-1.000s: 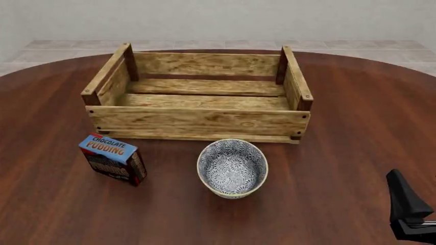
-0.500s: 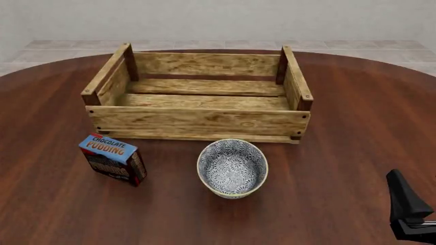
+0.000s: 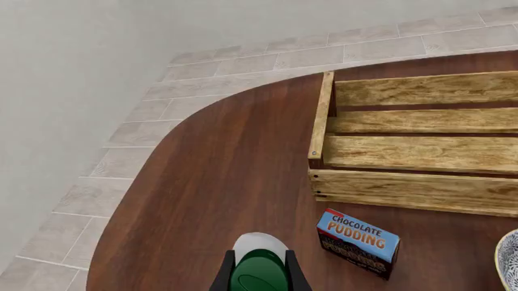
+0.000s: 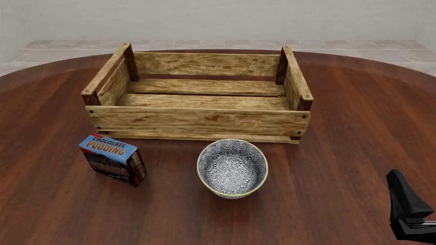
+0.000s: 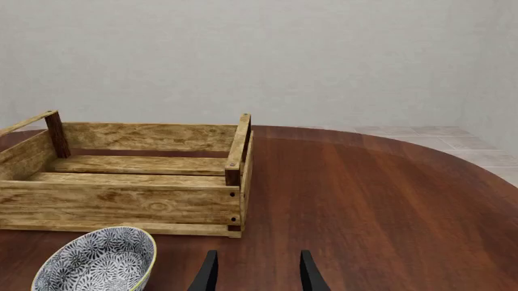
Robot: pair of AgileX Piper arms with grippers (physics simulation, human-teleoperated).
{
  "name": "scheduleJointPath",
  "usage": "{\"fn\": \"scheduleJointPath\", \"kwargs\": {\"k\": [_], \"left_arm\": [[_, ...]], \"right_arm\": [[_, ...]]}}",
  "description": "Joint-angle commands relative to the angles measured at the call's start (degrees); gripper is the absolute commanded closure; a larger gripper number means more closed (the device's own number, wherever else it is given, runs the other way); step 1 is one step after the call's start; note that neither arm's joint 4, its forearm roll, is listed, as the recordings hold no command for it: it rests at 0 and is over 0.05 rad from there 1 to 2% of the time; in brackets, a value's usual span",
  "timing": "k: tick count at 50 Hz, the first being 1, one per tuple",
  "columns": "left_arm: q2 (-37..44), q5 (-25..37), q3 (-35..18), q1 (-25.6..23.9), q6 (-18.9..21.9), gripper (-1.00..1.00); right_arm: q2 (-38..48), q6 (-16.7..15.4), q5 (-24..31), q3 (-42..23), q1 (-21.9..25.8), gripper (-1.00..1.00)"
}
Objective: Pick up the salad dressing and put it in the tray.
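Looking along my left tool (image 3: 260,280), I see the salad dressing (image 3: 260,267) pinched between its two dark fingers, the bottle's long axis running roughly along the view, dark green cap toward the camera and white body showing beyond it. I cannot make out its label from here. The bottle sits above bare bench (image 3: 218,182), on the near-left side of the tray (image 3: 421,151) and near the chocolate pudding box (image 3: 357,242); it does not show in the front view.

The tray (image 4: 197,120) is a light-wood slatted crate with darker corner posts, standing mid-bench, and I see only its slats inside. Just in front of its near wall stands the blue-and-white patterned bowl (image 4: 232,167), with nothing visible in it. The pudding box (image 4: 112,158) stands to the bowl's left, apart from both bowl and tray.

My right tool (image 5: 256,273) hangs low at the near-right corner, its fingers spread with only bench between them.
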Motion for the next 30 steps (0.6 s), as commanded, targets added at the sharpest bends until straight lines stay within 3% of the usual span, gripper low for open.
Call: {"fn": "scheduleJointPath", "kwargs": {"k": [1,24,30], "left_arm": [[3.40,-0.53,-5.80,-5.58,-0.30,1.00],[17.55,-8.22,-14.93,-18.40,1.17,1.00],[21.09,-11.68,-14.89,-20.09,2.89,1.00]], "right_arm": [[0.00,0.01,0.00,0.00,0.01,-1.00],[0.00,-0.01,0.00,0.00,0.00,-1.00],[0.00,0.00,-0.01,0.00,0.00,-1.00]]}}
